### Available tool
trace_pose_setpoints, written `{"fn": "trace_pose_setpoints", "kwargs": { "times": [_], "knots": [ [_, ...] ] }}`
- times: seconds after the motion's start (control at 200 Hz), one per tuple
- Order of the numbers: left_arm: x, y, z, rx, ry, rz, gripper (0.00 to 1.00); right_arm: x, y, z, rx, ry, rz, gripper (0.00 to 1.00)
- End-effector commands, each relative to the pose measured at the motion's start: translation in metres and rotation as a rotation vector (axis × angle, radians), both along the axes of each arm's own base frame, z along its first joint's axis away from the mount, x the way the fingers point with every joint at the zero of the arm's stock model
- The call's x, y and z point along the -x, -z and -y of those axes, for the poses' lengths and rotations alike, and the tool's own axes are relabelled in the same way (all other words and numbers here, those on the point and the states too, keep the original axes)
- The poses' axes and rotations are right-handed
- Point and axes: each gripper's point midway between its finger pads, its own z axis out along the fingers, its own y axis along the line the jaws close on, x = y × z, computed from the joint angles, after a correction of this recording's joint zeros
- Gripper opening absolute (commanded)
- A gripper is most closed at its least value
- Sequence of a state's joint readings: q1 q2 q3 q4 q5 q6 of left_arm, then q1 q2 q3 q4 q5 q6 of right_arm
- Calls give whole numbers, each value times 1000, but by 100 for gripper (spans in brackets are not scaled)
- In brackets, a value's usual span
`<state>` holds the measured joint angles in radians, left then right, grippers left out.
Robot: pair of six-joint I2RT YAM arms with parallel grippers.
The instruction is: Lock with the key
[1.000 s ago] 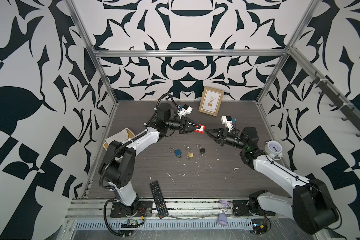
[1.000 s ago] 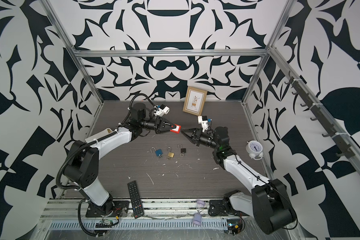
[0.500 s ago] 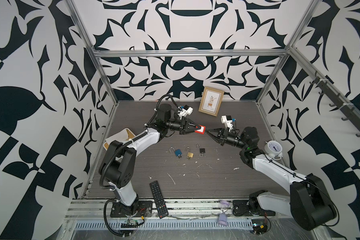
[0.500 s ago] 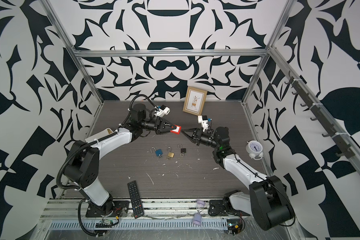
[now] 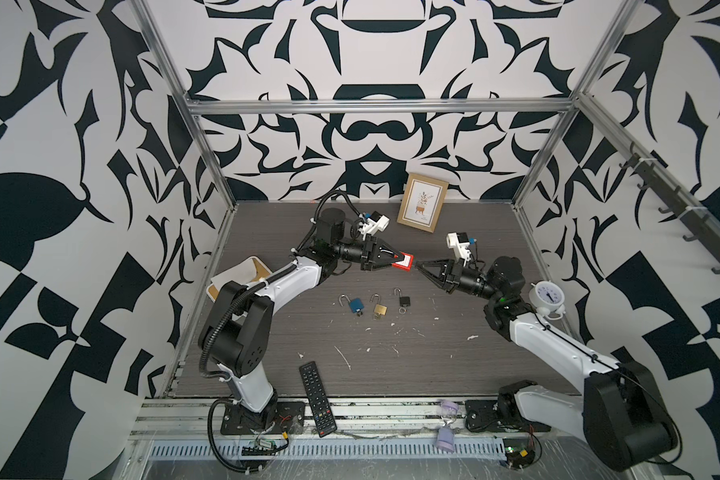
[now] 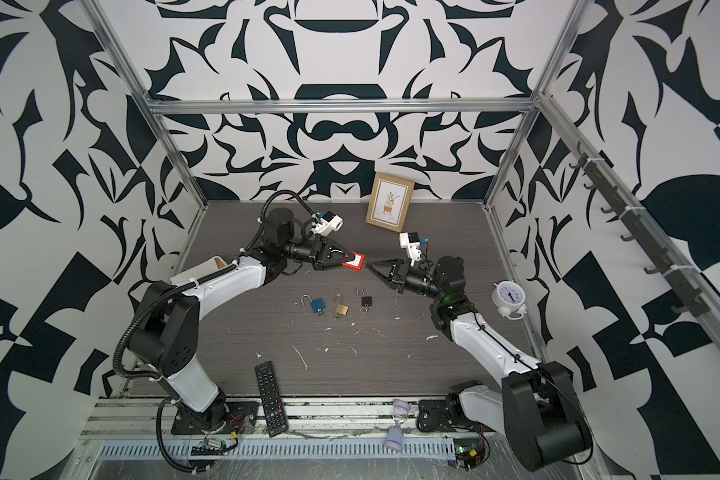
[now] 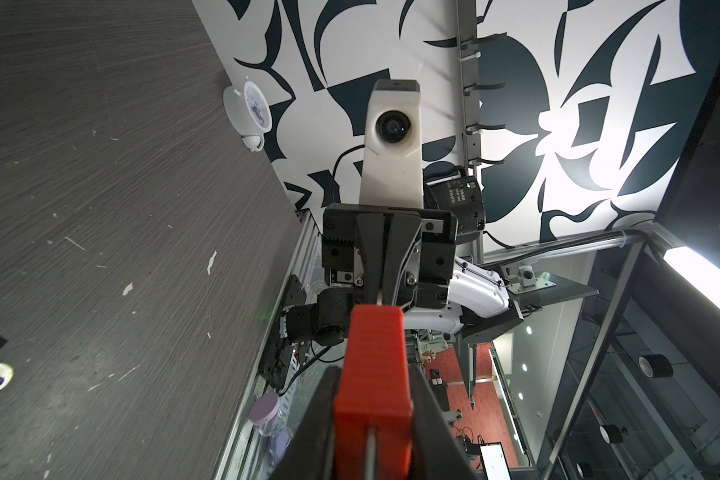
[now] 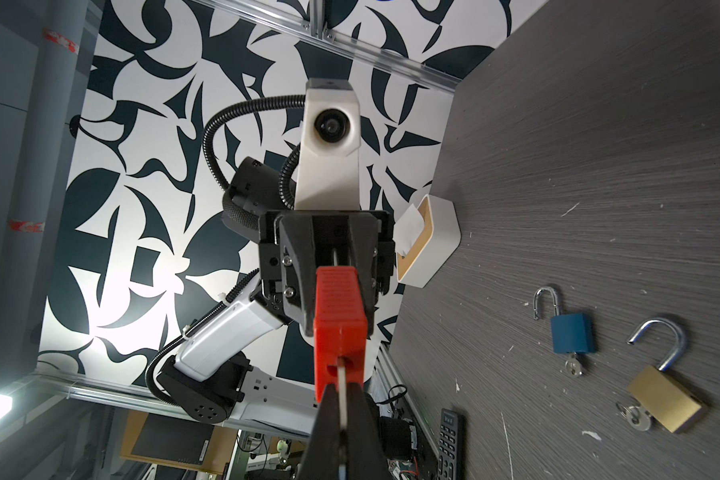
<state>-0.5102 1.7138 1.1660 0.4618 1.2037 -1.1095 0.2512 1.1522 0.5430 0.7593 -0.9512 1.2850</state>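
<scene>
Right fingers (image 8: 363, 424) closed on key (image 8: 341, 376) in padlock (image 8: 339, 316).

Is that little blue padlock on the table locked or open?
Open. The blue padlock lies with one shackle end clear of its body; a key sits in it.

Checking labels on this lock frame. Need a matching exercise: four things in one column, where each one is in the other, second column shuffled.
Things
1. red padlock
2. key
3. blue padlock
4. remote

Places
A. lying on the table, shackle open
B. pinched in the right claw, tip at the red padlock's keyhole
C. across the table's front edge
D. gripped in the left claw, off the table

Pairs: 1-D, 2-B, 3-A, 4-C
</scene>
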Motion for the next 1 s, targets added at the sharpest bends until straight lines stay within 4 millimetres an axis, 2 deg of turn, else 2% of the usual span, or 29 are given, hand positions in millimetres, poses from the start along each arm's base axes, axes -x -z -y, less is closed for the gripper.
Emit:
{"fn": "trace_pose_setpoints", "kwargs": {
  "times": [0.0,0.275,0.46,0.695,0.81,0.88,0.995],
  "knots": [
    [-4,-7,-14,21,-2,14,0,1,-10,12,56,49,123,0],
    [-8,-3,-19,22,-13,10,0,-2,4,18,66,77,77,0],
    [-17,7,-31,12,-53,-6,0,-9,16,40,59,148,9,0],
    [-22,18,-31,-7,-73,-15,0,-17,37,57,85,223,-90,0],
    [-26,27,-31,-49,-100,-9,0,-23,69,71,169,329,-184,0],
    [-30,35,-32,-107,-133,7,0,-25,95,87,229,441,-254,0],
    [-34,43,-32,-138,-146,11,0,-28,121,111,248,611,-318,0]
  ]
}}
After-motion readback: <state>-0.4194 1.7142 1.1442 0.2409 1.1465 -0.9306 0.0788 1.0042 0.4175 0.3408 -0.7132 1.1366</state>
